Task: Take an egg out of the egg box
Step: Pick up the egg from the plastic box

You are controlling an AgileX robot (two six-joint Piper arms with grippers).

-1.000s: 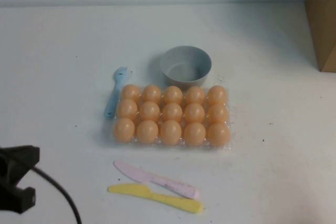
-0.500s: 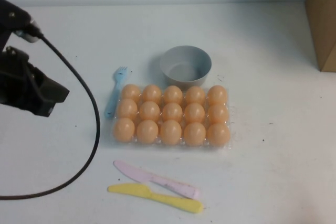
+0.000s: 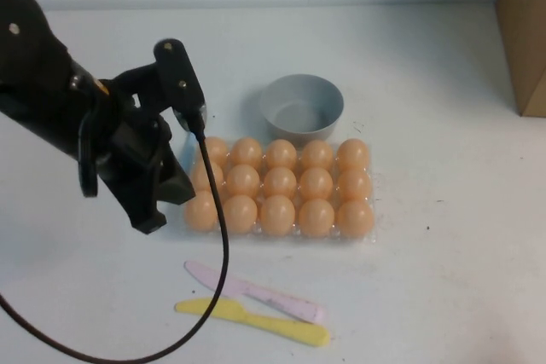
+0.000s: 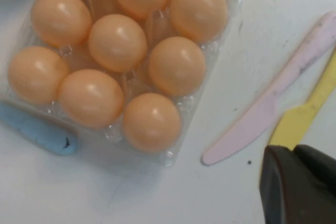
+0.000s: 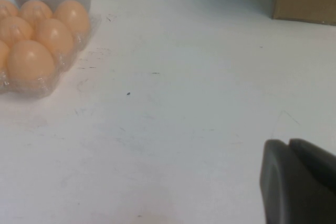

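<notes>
The egg box (image 3: 373,237) is a clear tray in the middle of the table, holding several glossy peach-orange eggs (image 3: 277,213) in three rows. My left gripper (image 3: 150,213) hovers just left of the box's front-left corner, shut and empty. In the left wrist view, its dark fingers (image 4: 291,150) are together, beside the pink and yellow knives. My right gripper (image 5: 289,144) is shut and empty over bare table, right of the box (image 5: 31,85); it is out of the high view.
A grey bowl (image 3: 301,108) stands just behind the box. A pink knife (image 3: 256,291) and a yellow knife (image 3: 256,320) lie in front of it. A blue fork handle (image 4: 37,129) lies by the box's left side. A cardboard box (image 3: 525,31) stands at the far right.
My left arm has swung from the left edge of the table rightward, up to the left side of the egg box, covering the blue fork. The eggs have not moved.
</notes>
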